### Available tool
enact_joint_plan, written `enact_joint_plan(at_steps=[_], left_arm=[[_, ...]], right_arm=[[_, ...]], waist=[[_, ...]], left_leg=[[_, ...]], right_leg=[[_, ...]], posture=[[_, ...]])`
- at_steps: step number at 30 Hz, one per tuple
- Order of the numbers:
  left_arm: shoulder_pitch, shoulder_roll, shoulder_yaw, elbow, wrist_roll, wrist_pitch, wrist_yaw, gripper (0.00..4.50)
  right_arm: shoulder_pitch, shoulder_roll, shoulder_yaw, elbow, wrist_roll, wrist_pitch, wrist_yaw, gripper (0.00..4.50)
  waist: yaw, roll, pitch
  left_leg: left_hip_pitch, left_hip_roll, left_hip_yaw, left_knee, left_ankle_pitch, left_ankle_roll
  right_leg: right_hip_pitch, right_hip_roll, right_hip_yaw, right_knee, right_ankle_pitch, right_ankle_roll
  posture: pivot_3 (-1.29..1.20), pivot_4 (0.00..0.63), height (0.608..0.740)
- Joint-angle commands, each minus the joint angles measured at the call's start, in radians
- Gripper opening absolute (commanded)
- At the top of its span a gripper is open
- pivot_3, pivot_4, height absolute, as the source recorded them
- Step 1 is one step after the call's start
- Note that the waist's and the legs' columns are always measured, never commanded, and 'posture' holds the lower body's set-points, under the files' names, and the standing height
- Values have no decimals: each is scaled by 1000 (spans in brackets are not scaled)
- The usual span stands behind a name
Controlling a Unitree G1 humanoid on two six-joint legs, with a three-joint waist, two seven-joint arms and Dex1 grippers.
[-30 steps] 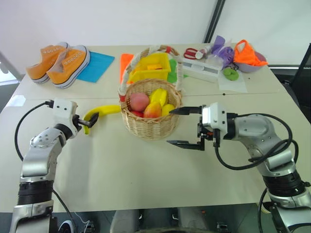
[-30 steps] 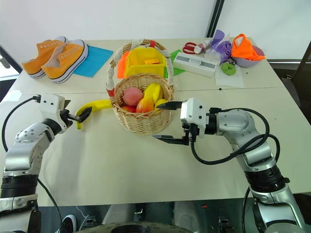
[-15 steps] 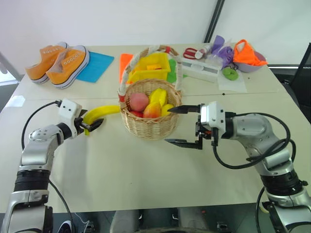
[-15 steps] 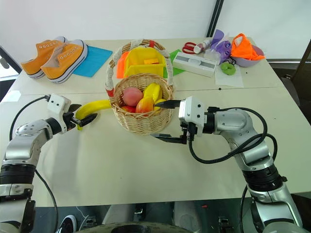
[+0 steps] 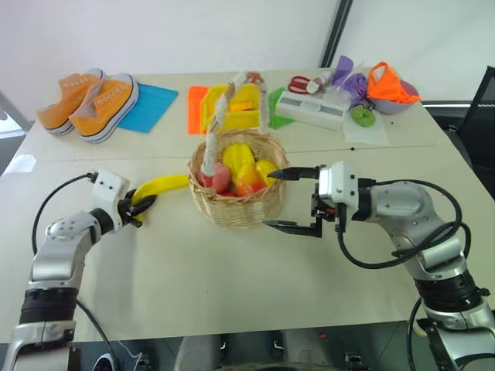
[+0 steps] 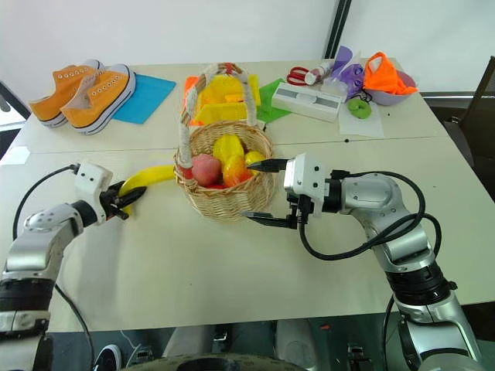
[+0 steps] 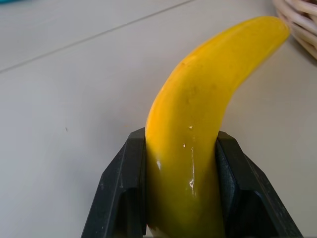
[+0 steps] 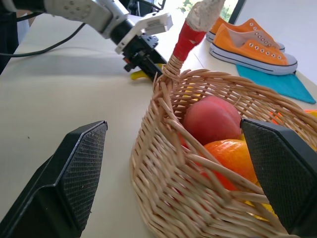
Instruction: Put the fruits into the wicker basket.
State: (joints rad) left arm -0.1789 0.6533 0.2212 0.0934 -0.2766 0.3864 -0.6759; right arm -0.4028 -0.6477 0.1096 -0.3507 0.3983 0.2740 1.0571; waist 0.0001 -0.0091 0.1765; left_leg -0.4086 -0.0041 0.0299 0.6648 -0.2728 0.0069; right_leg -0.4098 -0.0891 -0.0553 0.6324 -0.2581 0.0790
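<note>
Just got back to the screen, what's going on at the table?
The left gripper is shut on the banana, which lies on the table beside the wicker basket. The peach and other fruits are already in the basket. The right gripper is open, with one finger on each side of the basket's wall.

Basket (image 5: 232, 207) mid-table (image 5: 232, 286) with peach (image 6: 203, 168) inside, banana (image 5: 158, 185) in my left gripper (image 5: 139, 207) to its left, my right gripper (image 5: 290, 199) at its right, shoes (image 5: 89, 97) behind.

Yellow banana (image 7: 188, 129), pink peach (image 8: 212, 120), tan woven basket (image 5: 232, 210).
</note>
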Motion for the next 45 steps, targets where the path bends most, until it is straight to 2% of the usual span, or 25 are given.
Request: enact_joint_plan(at_steps=[1, 6, 8, 11, 17, 22, 27, 32, 36, 38, 42, 43, 45], left_arm=[[46, 33, 138, -71, -48, -14, 21, 1122], [110, 18, 207, -156, -138, 12, -14, 1122], [117, 6, 248, -203, -220, 26, -44, 1122], [125, 15, 242, -252, -263, 0, -108, 1122], [-130, 26, 79, -164, -163, -4, -64, 1122], [-302, 13, -77, -59, -71, -74, -125, 1122], [-473, -67, -184, 83, -42, -106, -184, 1122], [-556, -111, -238, 158, -12, -134, -228, 1122], [-585, -104, -296, 193, 53, -225, -292, 1122], [-592, -102, -311, 201, 56, -253, -340, 2193], [-613, -122, -295, 238, 73, -284, -307, 4117], [-612, -123, -292, 240, 75, -286, -302, 4421], [-598, -121, -281, 224, 63, -291, -307, 4421]], right_arm=[[-19, 5, -6, -1, 0, -37, 11, 4500], [-36, 13, 4, 24, -3, -55, 24, 4500], [-38, 15, 6, 32, -5, -60, 31, 4500], [-42, 20, 7, 42, -8, -61, 34, 4500], [-52, 35, 16, 52, -20, -65, 30, 4500], [-39, 35, 6, 39, -26, -58, 7, 4500], [-7, 14, -31, 34, -33, -63, -19, 4500], [26, -6, -72, 42, -29, -56, -43, 4500], [45, -4, -70, 29, -35, -58, -54, 4500], [44, 0, -67, 22, -35, -55, -60, 4500], [42, 0, -64, 23, -36, -58, -65, 4500], [41, 0, -63, 25, -36, -59, -65, 4500], [39, 0, -62, 27, -35, -60, -64, 4500]], waist=[[-1, 0, 0], [-8, 0, 0], [-9, 0, 0], [-11, 0, 0], [3, 0, 0], [5, 0, 0], [12, 0, 0], [11, -1, 0], [12, -1, 0], [13, -1, 0], [13, -1, 0], [13, -1, 0], [13, -1, 0]], left_leg=[[0, 0, 0, 0, 0, 0], [0, 0, 0, 0, 0, 0], [0, 0, 0, 0, 0, 0], [0, 0, 0, 0, 0, 0], [0, -1, 0, 0, 1, -1], [0, -1, 1, 0, 0, 0], [0, -1, 1, 1, 0, 0], [-1, -2, 3, 3, 0, 2], [0, -1, 4, 3, 0, 2], [0, -1, 4, 3, 0, 2], [0, -1, 4, 4, 0, 2], [0, -1, 4, 4, 0, 2], [0, -1, 4, 4, 0, 2]], right_leg=[[0, 0, 0, 0, 0, 0], [0, -1, 0, 0, 0, 0], [1, -1, 0, 0, 0, -1], [0, -1, 0, 0, 0, -1], [1, -1, -1, 0, 0, -2], [0, 0, -1, 0, 2, 1], [0, 2, -1, 0, 2, 1], [1, 3, -1, 0, 3, 3], [1, 7, -1, 0, 3, 4], [1, 7, -1, 0, 3, 4], [1, 7, -1, 0, 3, 4], [1, 7, -1, 0, 3, 4], [1, 7, -1, 0, 3, 5]], posture=[[0, 150, 740], [0, 150, 740], [0, 150, 740], [0, 150, 740], [0, 150, 740], [0, 150, 740], [0, 150, 740], [0, 150, 740], [0, 150, 740], [0, 150, 740], [0, 150, 740], [0, 150, 740], [0, 150, 740]])
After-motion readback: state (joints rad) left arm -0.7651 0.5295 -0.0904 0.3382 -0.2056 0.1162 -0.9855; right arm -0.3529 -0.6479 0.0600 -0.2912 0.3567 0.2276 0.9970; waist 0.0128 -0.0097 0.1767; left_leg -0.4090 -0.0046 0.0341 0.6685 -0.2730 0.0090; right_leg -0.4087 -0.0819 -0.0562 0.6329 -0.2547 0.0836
